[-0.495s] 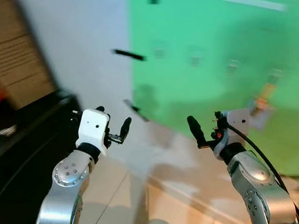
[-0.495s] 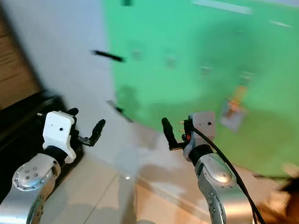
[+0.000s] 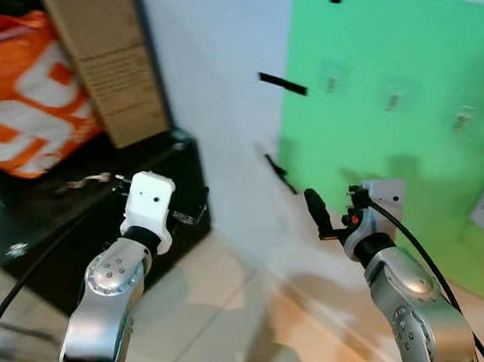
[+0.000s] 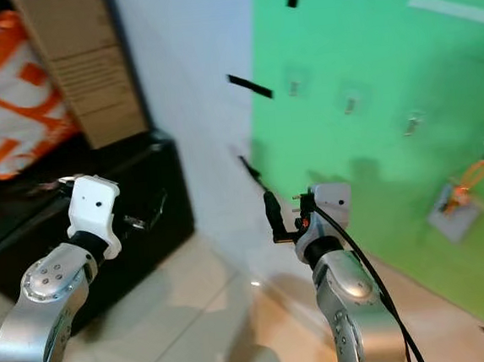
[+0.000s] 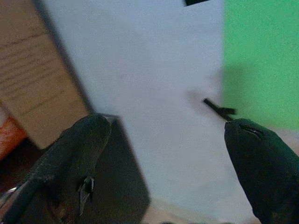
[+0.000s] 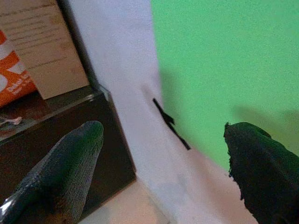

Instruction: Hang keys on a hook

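Left eye view has both the left claw point(image 3: 196, 212) and right claw point(image 3: 333, 214) spread and empty, keys point(image 3: 99, 180) on the black worktop point(image 3: 29, 267), so a blurred approach could misgrasp.

Blurred orange keys point(image 4: 467, 185) hanging against green panel point(image 4: 376, 161), row of small hooks point(image 4: 350, 102) above

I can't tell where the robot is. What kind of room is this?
Probably a test or storage corner indoors: a green board with small hooks on a white wall, a cardboard box on a black cabinet, tiled floor.
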`<state>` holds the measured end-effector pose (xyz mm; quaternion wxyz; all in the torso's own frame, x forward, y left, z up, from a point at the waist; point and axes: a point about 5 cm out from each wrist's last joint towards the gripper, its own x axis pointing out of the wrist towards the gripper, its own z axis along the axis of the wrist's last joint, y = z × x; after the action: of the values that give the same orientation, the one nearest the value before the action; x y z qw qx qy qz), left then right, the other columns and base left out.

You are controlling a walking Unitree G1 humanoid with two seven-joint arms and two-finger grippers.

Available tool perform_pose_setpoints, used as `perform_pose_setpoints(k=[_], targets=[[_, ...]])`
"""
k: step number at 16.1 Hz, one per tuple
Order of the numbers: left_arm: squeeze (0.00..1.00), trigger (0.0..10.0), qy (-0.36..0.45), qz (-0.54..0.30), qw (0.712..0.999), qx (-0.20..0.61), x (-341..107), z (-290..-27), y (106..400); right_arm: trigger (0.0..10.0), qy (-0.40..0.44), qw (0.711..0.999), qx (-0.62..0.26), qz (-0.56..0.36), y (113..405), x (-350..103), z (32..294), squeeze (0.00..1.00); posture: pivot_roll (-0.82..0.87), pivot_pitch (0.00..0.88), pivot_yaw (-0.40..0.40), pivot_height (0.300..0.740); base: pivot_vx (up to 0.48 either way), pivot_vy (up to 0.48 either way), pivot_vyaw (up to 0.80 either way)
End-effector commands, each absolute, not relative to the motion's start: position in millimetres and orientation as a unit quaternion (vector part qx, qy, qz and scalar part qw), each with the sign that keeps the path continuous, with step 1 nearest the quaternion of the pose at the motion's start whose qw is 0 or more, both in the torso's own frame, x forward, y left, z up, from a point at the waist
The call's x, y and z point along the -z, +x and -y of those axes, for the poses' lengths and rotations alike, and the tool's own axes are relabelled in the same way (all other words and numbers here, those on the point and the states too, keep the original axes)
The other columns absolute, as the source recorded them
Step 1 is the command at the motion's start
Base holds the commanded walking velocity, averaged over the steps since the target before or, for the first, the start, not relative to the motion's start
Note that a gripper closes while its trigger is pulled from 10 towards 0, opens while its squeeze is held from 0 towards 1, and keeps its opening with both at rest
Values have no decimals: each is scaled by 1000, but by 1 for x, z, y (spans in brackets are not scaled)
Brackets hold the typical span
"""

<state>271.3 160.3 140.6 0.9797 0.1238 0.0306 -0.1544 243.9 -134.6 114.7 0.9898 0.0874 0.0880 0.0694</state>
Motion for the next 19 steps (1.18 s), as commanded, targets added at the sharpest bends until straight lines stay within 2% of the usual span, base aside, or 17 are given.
perform_pose_setpoints(k=[1, 4, 6, 7, 10, 12, 16, 19], targets=[[0, 10000, 130, -20, 980, 147, -145, -163, 275, 10000, 77, 992, -65, -80, 242, -117, 135, 1000, -74, 0, 48, 740, 0, 0, 800], [0, 10000, 128, -16, 979, 157, -146, -159, 277, 10000, 70, 994, -50, -73, 242, -118, 141, 1000, -82, 0, 55, 740, 0, 0, 800], [0, 10000, 123, -12, 980, 156, -146, -158, 278, 10000, 55, 994, -69, -62, 244, -122, 140, 1000, -80, 0, 42, 740, 0, 0, 794], [0, 10000, 114, -10, 982, 149, -145, -158, 277, 10000, 48, 994, -75, -56, 246, -124, 139, 1000, -67, 0, 14, 740, 0, 0, 550], [0, 10000, 105, -9, 985, 140, -145, -161, 275, 10000, 43, 993, -92, -57, 251, -126, 134, 1000, -57, 0, -6, 740, 0, 0, 444], [0, 10000, 100, -10, 986, 136, -145, -162, 274, 10000, 21, 996, -73, -56, 253, -126, 135, 1000, -52, 0, -8, 740, 0, 0, 406], [0, 10000, 102, -22, 985, 140, -142, -166, 275, 10000, -19, 995, -26, -90, 256, -117, 143, 1000, -42, 0, -11, 740, 272, 0, 0], [0, 10000, 105, -28, 983, 145, -141, -167, 275, 10000, -11, 998, -26, -60, 257, -123, 141, 1000, -40, 0, -7, 740, 296, 0, 0]])
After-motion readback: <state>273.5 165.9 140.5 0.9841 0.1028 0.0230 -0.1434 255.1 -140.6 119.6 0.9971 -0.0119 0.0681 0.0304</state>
